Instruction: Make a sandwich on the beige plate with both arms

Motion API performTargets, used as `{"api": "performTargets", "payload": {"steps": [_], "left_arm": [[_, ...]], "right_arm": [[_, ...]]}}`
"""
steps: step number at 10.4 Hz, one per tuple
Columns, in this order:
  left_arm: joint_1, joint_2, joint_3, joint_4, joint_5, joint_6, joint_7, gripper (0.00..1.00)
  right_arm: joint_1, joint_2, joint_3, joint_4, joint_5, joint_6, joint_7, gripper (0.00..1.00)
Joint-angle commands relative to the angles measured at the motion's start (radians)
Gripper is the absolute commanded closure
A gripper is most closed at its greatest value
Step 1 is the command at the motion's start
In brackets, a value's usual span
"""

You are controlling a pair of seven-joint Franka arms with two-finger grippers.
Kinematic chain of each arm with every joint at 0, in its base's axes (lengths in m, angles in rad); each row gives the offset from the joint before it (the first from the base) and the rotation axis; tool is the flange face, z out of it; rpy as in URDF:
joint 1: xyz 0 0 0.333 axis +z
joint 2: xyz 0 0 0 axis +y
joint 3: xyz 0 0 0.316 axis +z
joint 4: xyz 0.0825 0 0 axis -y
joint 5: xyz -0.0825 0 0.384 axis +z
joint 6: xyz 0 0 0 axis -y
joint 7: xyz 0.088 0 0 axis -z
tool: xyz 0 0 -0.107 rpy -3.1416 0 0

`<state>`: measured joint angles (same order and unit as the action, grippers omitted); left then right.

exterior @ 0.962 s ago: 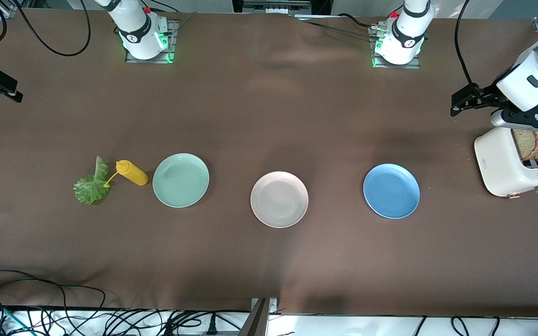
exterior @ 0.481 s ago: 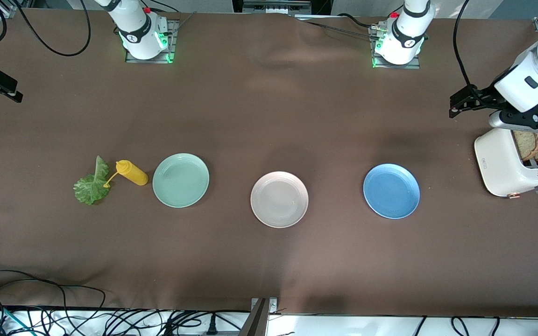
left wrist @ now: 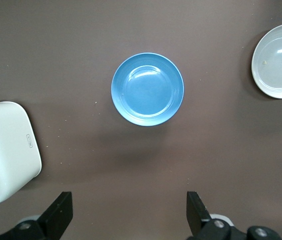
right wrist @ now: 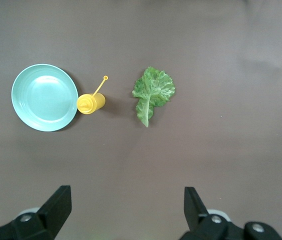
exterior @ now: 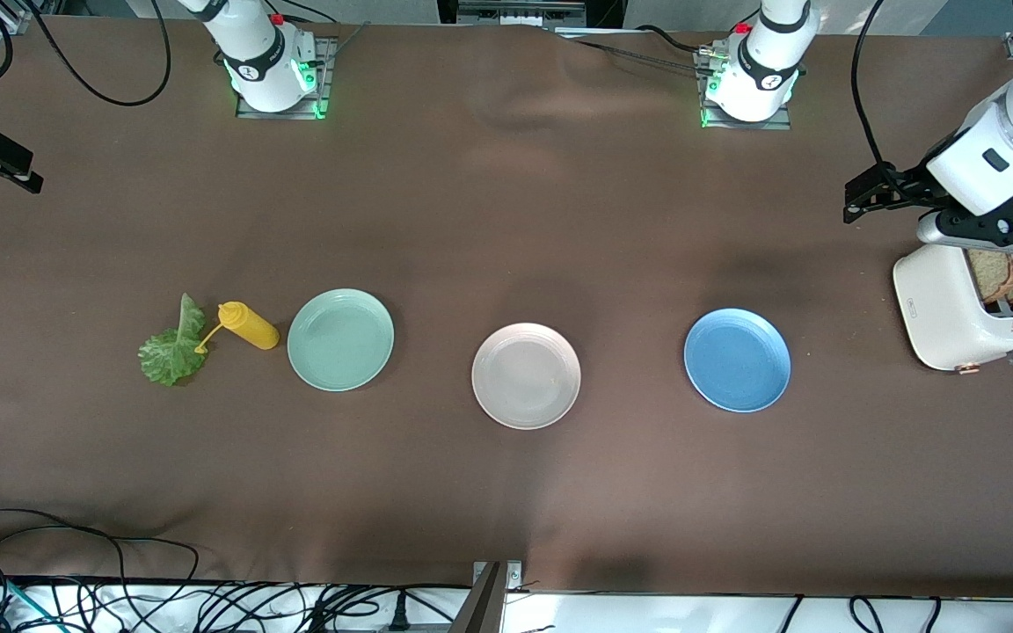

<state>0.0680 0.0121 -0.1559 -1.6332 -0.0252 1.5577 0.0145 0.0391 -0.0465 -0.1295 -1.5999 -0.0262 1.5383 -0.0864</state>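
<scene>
Both grippers, left gripper (left wrist: 128,215) and right gripper (right wrist: 126,212), gape empty; three plates (exterior: 526,375); two bread slices (exterior: 1008,274).

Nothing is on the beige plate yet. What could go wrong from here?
1. The bread slices stand packed together in the toaster, so the open left gripper may drag both out or tip it.
2. The mustard bottle lies beside the lettuce leaf; the right gripper could knock it.

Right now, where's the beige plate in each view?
Front view: beige plate sits mid-table, between the mint-green plate and the blue plate.
Left wrist view: beige plate at the picture's upper right edge, partly cut off.
Right wrist view: not in it.
Shared landmark: the blue plate shows in the front and left wrist views.
</scene>
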Motion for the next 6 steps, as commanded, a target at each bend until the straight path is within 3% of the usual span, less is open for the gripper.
{"api": "performTargets", "payload": {"steps": [1,6], "left_arm": [[0.006,-0.017,-0.004,-0.02,0.014,0.013,-0.008,0.0],[0.004,-0.017,-0.007,-0.022,0.034,0.013,-0.024,0.0]], "right_arm": [[-0.001,-0.018,0.001,-0.014,0.0,-0.003,-0.012,0.0],[-0.001,-0.016,0.001,-0.014,0.0,0.002,-0.012,0.0]]}}
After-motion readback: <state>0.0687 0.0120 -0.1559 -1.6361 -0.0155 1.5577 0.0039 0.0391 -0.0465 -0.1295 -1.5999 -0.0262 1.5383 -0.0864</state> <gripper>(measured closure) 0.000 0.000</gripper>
